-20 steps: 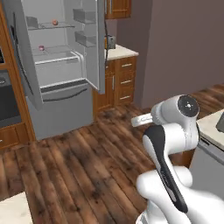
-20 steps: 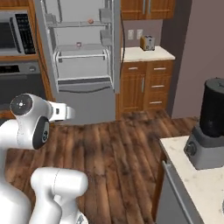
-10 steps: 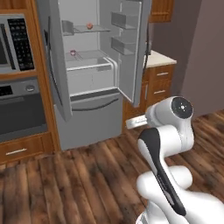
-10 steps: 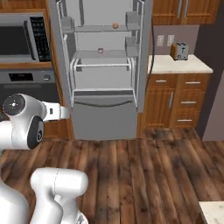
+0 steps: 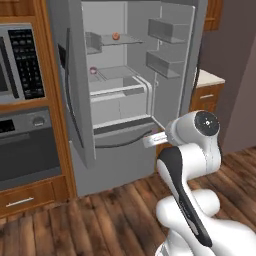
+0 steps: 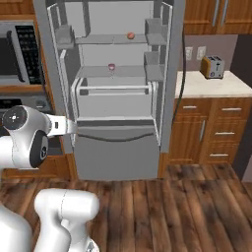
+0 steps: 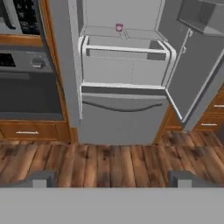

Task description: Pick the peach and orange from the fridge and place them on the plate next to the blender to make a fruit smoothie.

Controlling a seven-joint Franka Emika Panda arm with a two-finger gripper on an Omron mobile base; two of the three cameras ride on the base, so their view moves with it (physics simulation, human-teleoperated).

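The fridge (image 6: 115,103) stands open ahead, both doors swung out. A small round orange-pink fruit that looks like the peach (image 5: 116,36) (image 6: 131,35) sits alone on the upper shelf. One shelf down is a small pink-purple item (image 5: 93,70) (image 6: 111,67) (image 7: 118,27). The orange, the plate and the blender are out of view. My gripper (image 7: 111,181) is open and holds nothing, its fingertips (image 7: 41,179) wide apart. It hangs over the wood floor, well short of the fridge and level with the bottom drawer.
A microwave (image 5: 20,65) and an oven (image 5: 25,145) are built into the wooden wall left of the fridge. To its right, a toaster (image 6: 212,66) stands on a pale counter (image 6: 206,87) over wooden drawers. The right fridge door (image 5: 172,50) carries bins and juts toward me.
The base has driven and turned toward the fridge, so the whole picture shifted. The fridge is now nearer and centred, and the blender counter has left the view. The arm's pose is unchanged.
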